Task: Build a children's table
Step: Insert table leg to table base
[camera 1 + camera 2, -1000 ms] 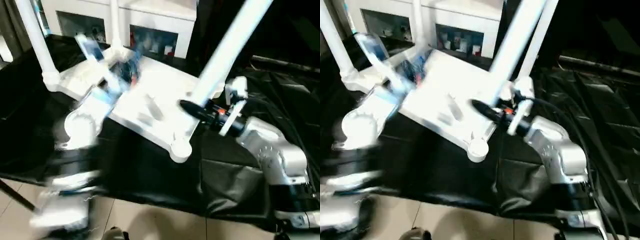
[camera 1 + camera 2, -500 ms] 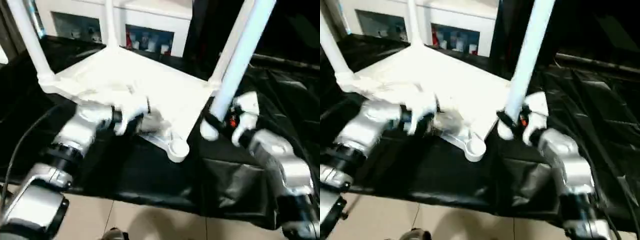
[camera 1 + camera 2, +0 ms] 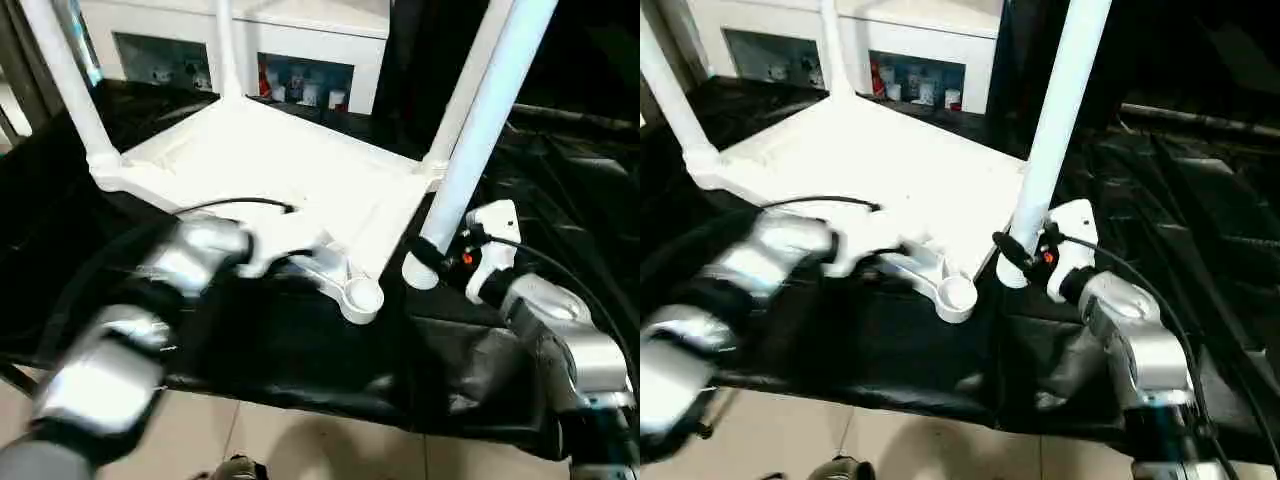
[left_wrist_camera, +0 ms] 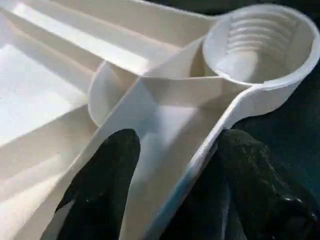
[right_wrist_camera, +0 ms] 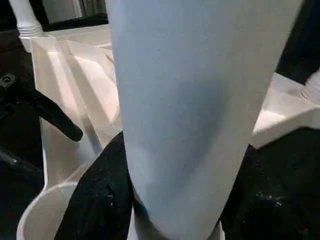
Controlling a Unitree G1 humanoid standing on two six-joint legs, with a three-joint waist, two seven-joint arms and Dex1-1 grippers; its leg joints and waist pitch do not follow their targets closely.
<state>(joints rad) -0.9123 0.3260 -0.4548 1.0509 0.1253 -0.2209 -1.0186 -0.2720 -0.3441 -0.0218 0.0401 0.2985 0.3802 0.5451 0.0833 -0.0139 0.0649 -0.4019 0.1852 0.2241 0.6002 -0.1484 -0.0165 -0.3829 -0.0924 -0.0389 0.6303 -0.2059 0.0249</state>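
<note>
Head views: white tabletop (image 3: pixel 270 165) lying underside up on a worktop draped in black cloth (image 3: pixel 300 350), three legs (image 3: pixel 60 75) already standing in corner sockets. Near corner socket (image 3: pixel 362 297) empty, round and open toward the camera. Left pincer (image 3: pixel 290 250) reaching in over the near edge of the tabletop beside that empty socket, blurred. Right pincer (image 3: pixel 1012 255) clamped on the lower end of the fourth leg (image 3: pixel 1060 110), held nearly upright just beside the tabletop's right edge, its foot off the socket. White cabinet (image 3: pixel 300 40) with glass doors behind the worktop.

Left wrist view: two black fingers (image 4: pixel 102 175) set apart on either side of a rib of the tabletop's rim, the threaded socket (image 4: pixel 260 42) just beyond them; contact with the rib cannot be told.

Right wrist view: black fingers (image 5: pixel 97 195) pressed on both sides of the pale leg (image 5: pixel 195 100), ribbed underside of the tabletop (image 5: pixel 75 75) behind, rim of a socket (image 5: pixel 45 210) below
</note>
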